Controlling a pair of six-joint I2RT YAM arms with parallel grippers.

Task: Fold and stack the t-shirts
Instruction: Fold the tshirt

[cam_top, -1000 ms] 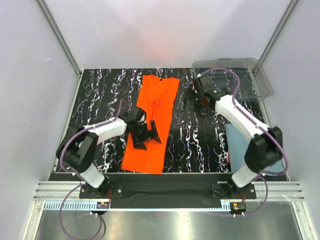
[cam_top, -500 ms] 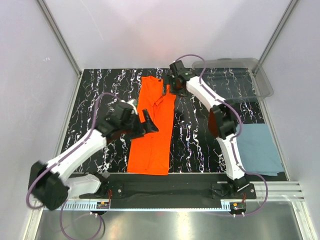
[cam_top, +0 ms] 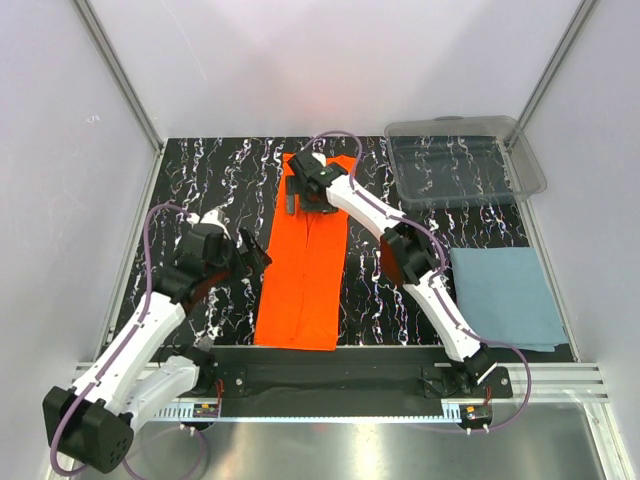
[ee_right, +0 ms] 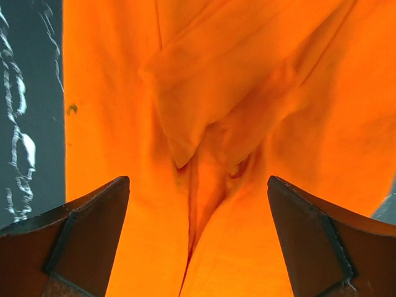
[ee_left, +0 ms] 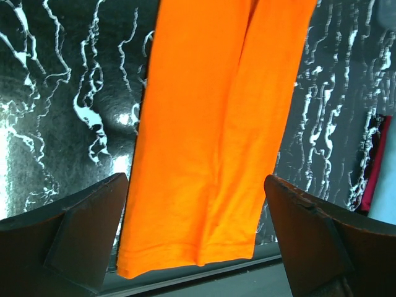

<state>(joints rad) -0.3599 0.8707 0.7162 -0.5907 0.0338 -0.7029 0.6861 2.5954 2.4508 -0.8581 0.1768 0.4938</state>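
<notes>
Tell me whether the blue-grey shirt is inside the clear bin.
No, the blue-grey shirt lies flat on the table, outside the bin.

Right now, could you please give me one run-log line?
orange shirt: folded strip | left gripper: open, beside its left edge | right gripper: open, at its far end | blue shirt: folded, apart at right | stack: begun, blue on dark red

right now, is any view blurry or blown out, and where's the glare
Top external: sharp and evenly lit, the bright orange cloth t-shirt crisp against the black marbled table. Left wrist: in focus, with a pale sheen on the tabletop beside the shirt. Right wrist: very close to the cloth, soft, the orange glowing almost flat except along the folds.
</notes>
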